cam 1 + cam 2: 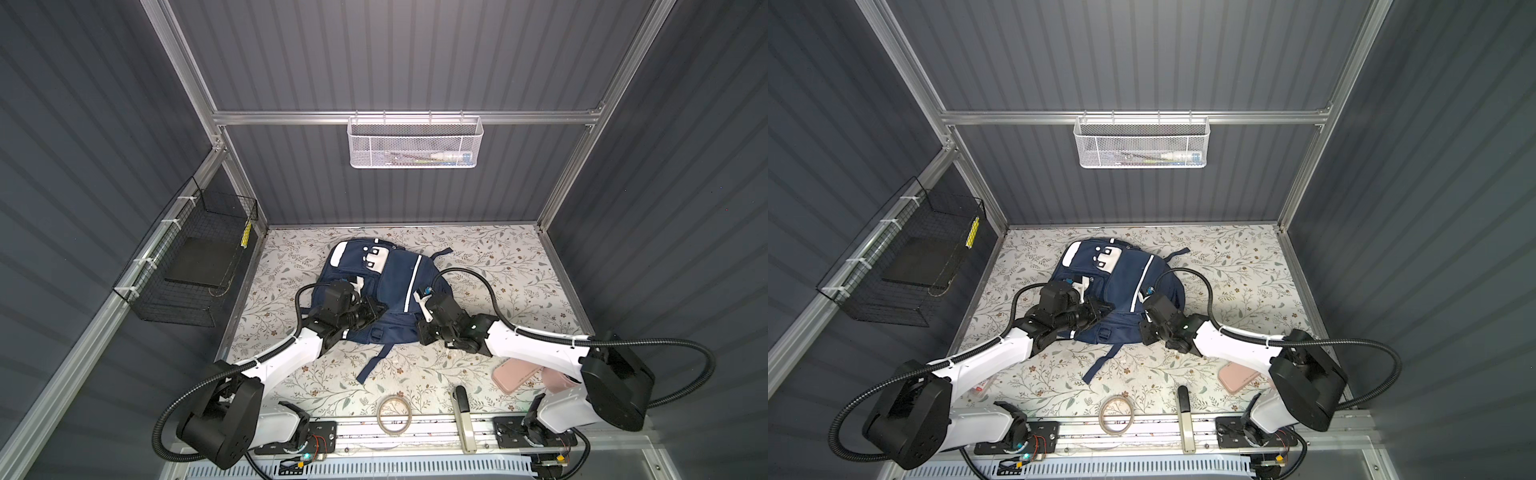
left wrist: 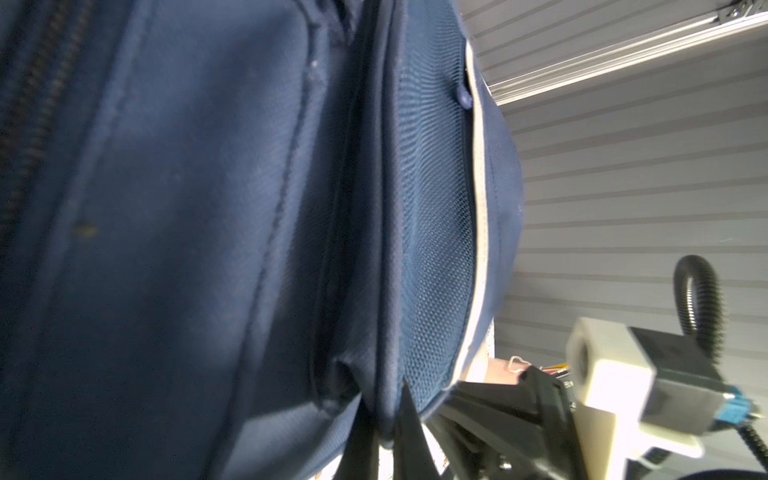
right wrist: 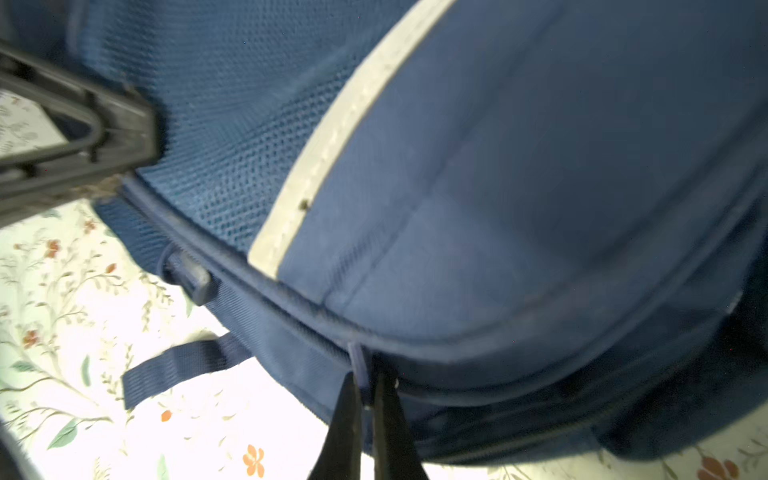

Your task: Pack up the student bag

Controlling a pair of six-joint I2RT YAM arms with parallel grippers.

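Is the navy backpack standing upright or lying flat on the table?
Lying flat: in both top views the backpack rests on the floral table, its front with the white patches facing up.

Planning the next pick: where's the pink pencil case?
In both top views the pink pencil case lies near the table's front right, partly hidden by the right arm, right of the tape roll, nearer than the student bag.

A navy student bag (image 1: 1121, 278) is lying flat on the floral table (image 1: 1233, 266). The left gripper (image 1: 1105, 308) and right gripper (image 1: 1144, 330) are touching its near half from either side. A tape roll (image 1: 1116, 409) is sitting at the near edge.
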